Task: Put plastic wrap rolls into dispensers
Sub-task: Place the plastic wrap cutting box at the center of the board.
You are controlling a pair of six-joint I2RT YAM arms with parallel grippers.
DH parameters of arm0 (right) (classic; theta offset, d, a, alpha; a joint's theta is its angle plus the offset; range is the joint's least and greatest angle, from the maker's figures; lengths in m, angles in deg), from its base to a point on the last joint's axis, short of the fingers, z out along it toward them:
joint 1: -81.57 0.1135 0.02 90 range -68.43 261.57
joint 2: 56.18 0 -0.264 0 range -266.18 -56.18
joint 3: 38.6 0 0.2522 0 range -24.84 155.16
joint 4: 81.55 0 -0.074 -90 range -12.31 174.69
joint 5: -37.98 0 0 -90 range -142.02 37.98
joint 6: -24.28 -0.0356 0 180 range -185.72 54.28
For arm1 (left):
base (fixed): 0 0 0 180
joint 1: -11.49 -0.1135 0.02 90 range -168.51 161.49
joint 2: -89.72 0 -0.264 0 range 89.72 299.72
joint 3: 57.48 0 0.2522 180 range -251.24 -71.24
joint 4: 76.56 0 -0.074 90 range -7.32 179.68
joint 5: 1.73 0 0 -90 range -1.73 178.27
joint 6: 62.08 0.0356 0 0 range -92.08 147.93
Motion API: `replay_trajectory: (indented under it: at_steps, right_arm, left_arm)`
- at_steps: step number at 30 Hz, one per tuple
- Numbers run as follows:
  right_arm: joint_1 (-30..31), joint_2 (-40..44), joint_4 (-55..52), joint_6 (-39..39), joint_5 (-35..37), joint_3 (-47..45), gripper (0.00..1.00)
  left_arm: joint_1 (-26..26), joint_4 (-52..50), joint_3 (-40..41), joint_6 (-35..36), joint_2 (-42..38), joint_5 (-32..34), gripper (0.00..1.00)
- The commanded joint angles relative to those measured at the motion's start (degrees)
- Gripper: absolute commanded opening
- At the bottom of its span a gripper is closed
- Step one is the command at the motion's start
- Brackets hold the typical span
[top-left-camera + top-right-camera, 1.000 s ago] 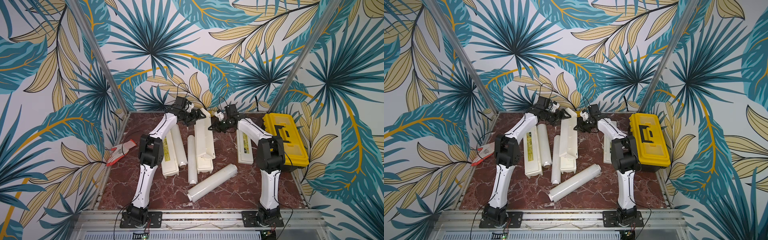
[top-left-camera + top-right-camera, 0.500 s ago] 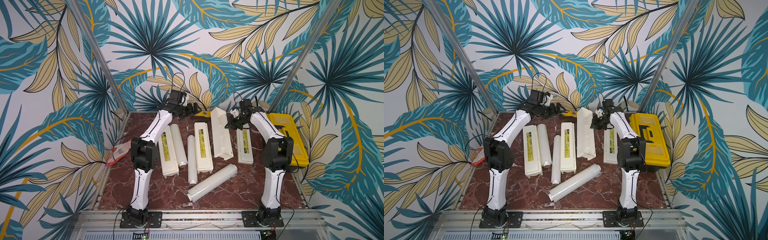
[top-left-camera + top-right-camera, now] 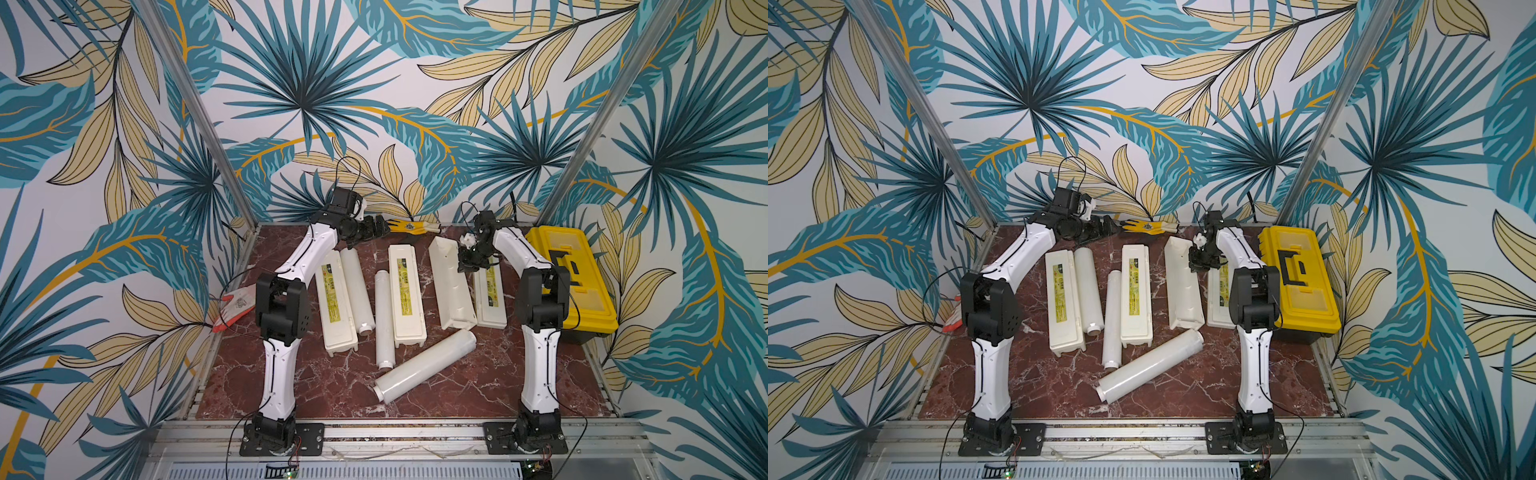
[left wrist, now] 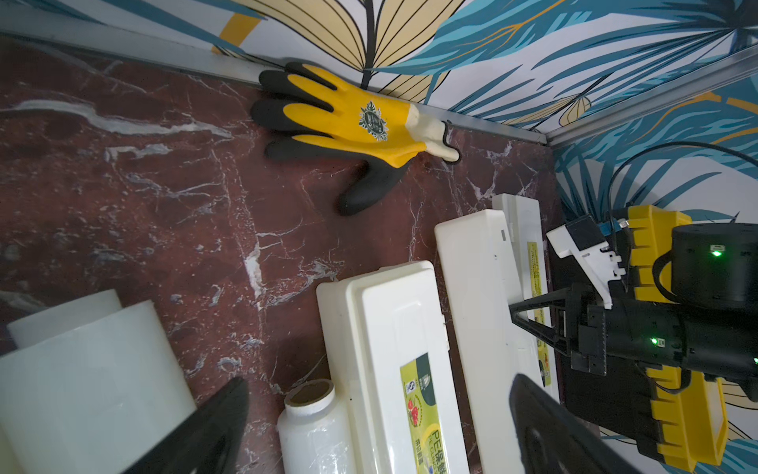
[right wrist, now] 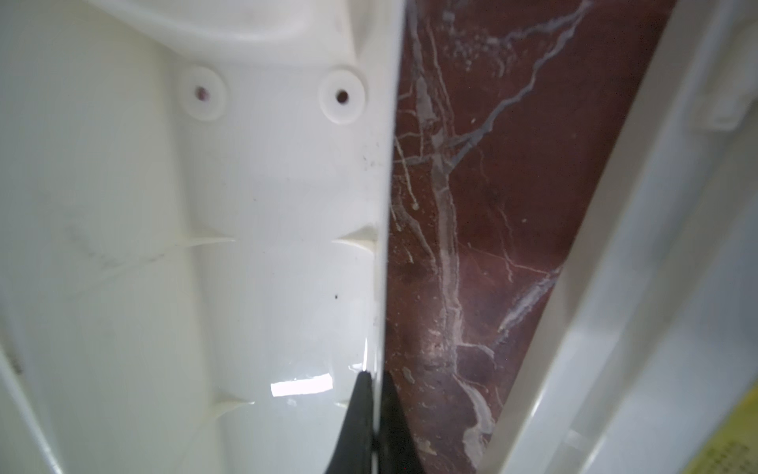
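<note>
- The big change: a second ago both grippers were bunched together at the far end of one cream box mid-table. Now an open dispenser half [image 3: 452,286] lies hollow side up between the middle dispenser [image 3: 406,299] and the right dispenser [image 3: 491,295]. Which of the two it hinges to I can't tell.
- The left gripper [image 3: 376,227] has backed off to the far edge, by the yellow glove [image 4: 352,123]. Its jaws are spread wide with nothing between them.
- The right gripper [image 3: 465,268] is clamped tight on that half's thin side wall, near its far end.
- My reading: a trough now stands ready, but none of the plastic wrap rolls is in one yet.
- The far roll [image 3: 357,286] lies right against the left dispenser [image 3: 336,307], and the middle roll [image 3: 384,320] lies between the left and middle dispensers. The slanted roll [image 3: 424,365] lies in front of them.
- The right wrist view shows the pinch itself — black fingertips [image 5: 361,394] closed on the wall's edge, glossy interior on one side of it, table on the other.
- Only the left wrist view shows the middle roll's hollow core end — and only the top views take in the slanted roll.
</note>
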Motion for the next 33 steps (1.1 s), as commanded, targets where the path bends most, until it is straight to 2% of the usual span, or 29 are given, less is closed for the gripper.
replay_trajectory:
  at_steps: [1,2,5,6,7,10,11,12,17,21,24,27,31,33]
  right_arm:
    - [0.2,-0.8,-1.5,0.1,2.4,1.3,0.11]
    - [0.2,-0.9,-1.4,-0.5,3.1,1.3,0.17]
    - [0.3,-0.7,-0.7,-0.1,5.7,1.0,0.21]
    - [0.3,-0.7,-0.9,0.3,6.2,1.1,0.32]
    - [0.3,-0.7,-1.6,0.6,6.5,1.5,0.50]
    - [0.4,0.2,-2.8,1.4,7.2,1.4,0.88]
    - [0.3,0.9,-2.8,1.6,7.5,1.1,0.96]
    - [0.3,1.9,-2.8,2.1,7.7,0.7,0.99]
    - [0.4,9.9,0.2,7.7,11.1,-4.4,0.99]
    - [0.5,18.8,4.5,12.6,15.6,-12.6,0.99]
    - [0.6,24.2,7.1,17.1,14.0,-19.3,0.99]
    - [1.9,29.1,6.8,26.9,10.7,-26.1,0.99]
    - [7.1,38.3,6.3,42.8,10.9,-38.5,0.99]
    - [9.4,43.2,6.3,47.1,9.1,-44.1,0.99]
  left_arm:
    - [-0.8,-0.1,2.5,1.3,-2.0,0.8,0.99]
    - [-0.9,-0.1,2.8,1.4,-2.1,0.9,0.99]
    - [-1.0,-0.1,3.8,1.6,-2.4,1.5,0.99]
    - [-1.1,-0.1,4.0,1.5,-2.4,1.4,1.00]
    - [-1.1,-0.1,4.1,1.5,-2.4,1.5,1.00]
    - [-1.1,-0.1,4.4,1.3,-2.6,1.4,1.00]
    - [-1.1,-0.1,4.5,1.3,-2.6,1.4,1.00]
    - [-1.1,-0.1,4.5,1.3,-2.8,1.5,1.00]
    - [-1.1,-0.1,5.7,1.6,-4.3,2.8,1.00]
    - [-1.1,-0.1,8.1,1.7,-6.4,3.7,1.00]
    - [-1.1,-0.1,9.7,2.0,-7.7,3.8,0.99]
    - [-1.2,0.0,10.8,3.2,-8.7,3.9,0.99]
    - [-1.2,-0.1,12.0,5.4,-9.5,2.0,1.00]
    - [-1.6,-0.1,11.9,6.2,-9.0,0.4,1.00]
